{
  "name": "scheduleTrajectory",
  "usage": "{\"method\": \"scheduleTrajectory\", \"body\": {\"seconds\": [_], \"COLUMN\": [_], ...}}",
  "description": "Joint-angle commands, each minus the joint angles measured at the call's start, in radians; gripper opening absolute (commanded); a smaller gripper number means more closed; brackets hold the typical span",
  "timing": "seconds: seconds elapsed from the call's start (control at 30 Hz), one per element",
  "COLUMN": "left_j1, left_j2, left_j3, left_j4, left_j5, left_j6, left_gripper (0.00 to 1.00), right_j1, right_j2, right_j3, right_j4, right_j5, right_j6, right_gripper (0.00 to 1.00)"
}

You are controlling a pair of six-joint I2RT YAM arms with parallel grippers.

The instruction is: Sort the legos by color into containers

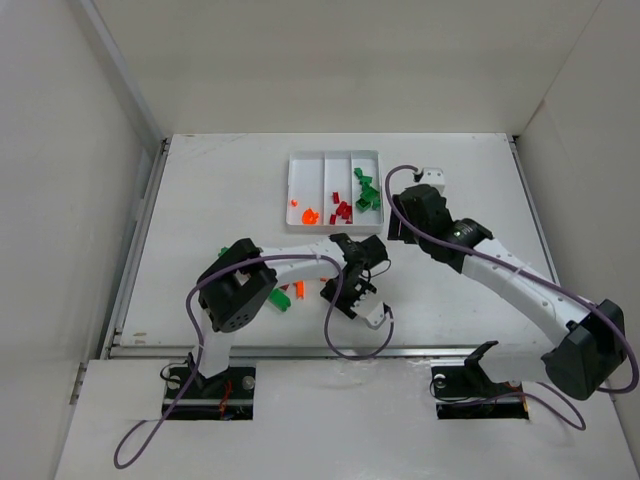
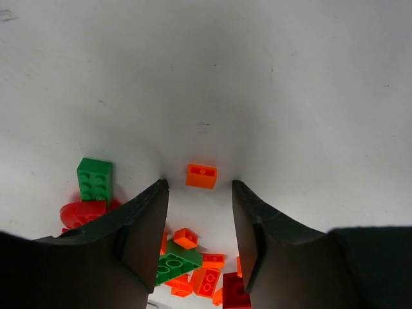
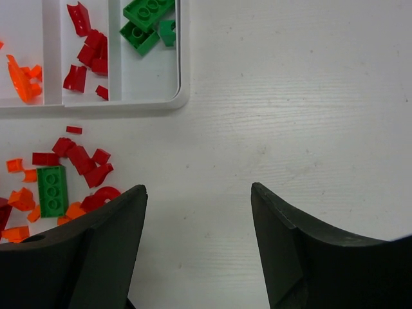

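- My left gripper (image 2: 197, 193) is spread with nothing pinched. A small orange brick (image 2: 201, 176) lies on the table (image 1: 200, 200) just beyond its tips, in line with the gap.
- Its fingers (image 2: 145, 225) cover part of the loose legos (image 2: 187, 257), and a round red piece (image 2: 84, 212) is half hidden behind one finger.
- From above, the arm hides most of that pile, which sits toward the table's near edge.
- My right gripper (image 3: 197, 190) gapes wide over bare table, just off the near right corner of the tray (image 3: 183, 96).
- The tray holds orange in its left compartment, red in the middle and green in the right. Its far part is cut off in the wrist view.
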Motion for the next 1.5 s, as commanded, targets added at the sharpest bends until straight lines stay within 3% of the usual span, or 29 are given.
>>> {"method": "scheduleTrajectory", "body": {"seconds": [0.0,0.47,0.63,0.77,0.9,1.0,1.2,1.37,1.47], "left_j1": [-0.003,-0.032,-0.042,-0.042,-0.042,0.036,0.286,0.501,0.575], "left_j2": [0.014,0.003,0.003,0.003,0.003,-0.022,-0.13,-0.131,-0.072], "left_j3": [-0.047,-0.029,-0.038,-0.038,-0.038,0.029,0.155,0.18,0.221], "left_j4": [0.012,0.022,0.042,0.042,0.042,0.042,0.195,0.301,0.364], "left_j5": [-0.017,0.087,0.087,0.087,0.067,0.099,0.277,0.236,0.141], "left_j6": [-0.004,-0.033,-0.042,-0.051,-0.103,-0.189,-0.582,-0.796,-0.905], "left_gripper": [0.4,0.36,0.22,0.0,0.0,0.0,0.0,0.0,0.0], "right_j1": [0.01,0.01,0.01,0.01,0.01,0.01,-0.023,-0.083,-0.111], "right_j2": [-0.035,-0.044,-0.044,-0.044,-0.026,-0.015,0.028,0.11,0.178], "right_j3": [-0.002,-0.011,-0.011,-0.011,-0.002,0.008,0.056,0.14,0.197], "right_j4": [0.039,0.039,0.03,0.03,0.03,0.039,0.067,0.091,0.122], "right_j5": [0.029,0.029,0.038,0.047,0.047,0.047,-0.003,-0.026,-0.069], "right_j6": [-0.011,-0.011,-0.011,-0.011,-0.011,-0.011,-0.02,-0.009,-0.038], "right_gripper": [0.71,0.71,0.71,0.73,0.73,0.73,0.74,0.74,0.74]}}
